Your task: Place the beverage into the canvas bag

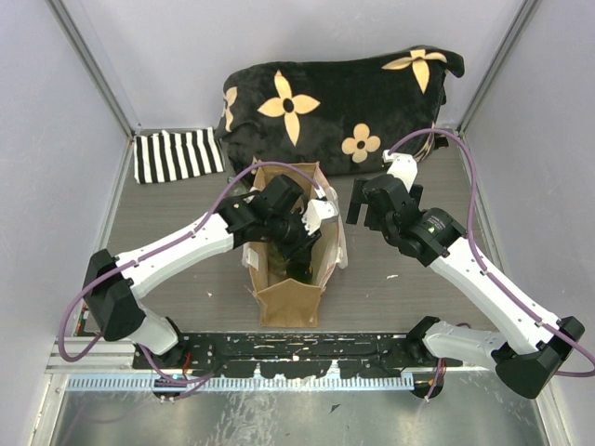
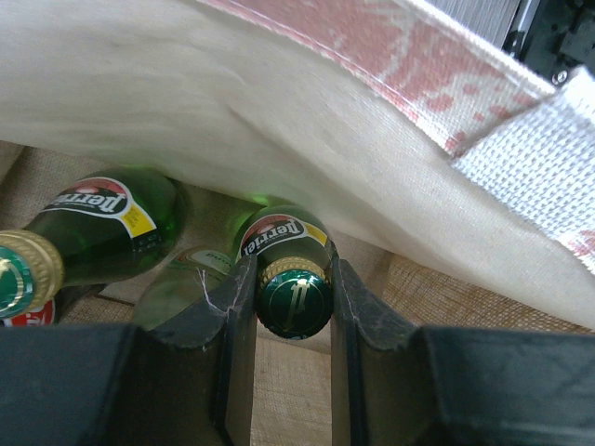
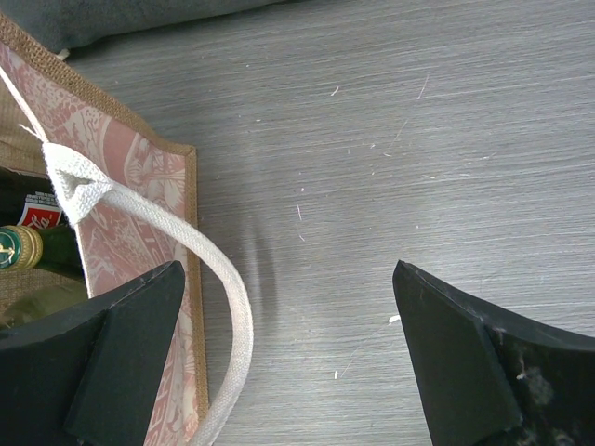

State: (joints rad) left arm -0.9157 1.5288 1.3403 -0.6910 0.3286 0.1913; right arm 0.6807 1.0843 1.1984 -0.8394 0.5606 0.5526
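- Left claw (image 2: 293, 279), inside the canvas bag (image 1: 288, 302), is closed on the neck of a green bottle (image 2: 284, 237); release is judged the remaining step.
- Other green bottles (image 2: 102, 228) already lie in the bag.
- Right claw (image 3: 288, 279) is spread wide and empty, beside the bag, over the worktop (image 3: 390, 111).
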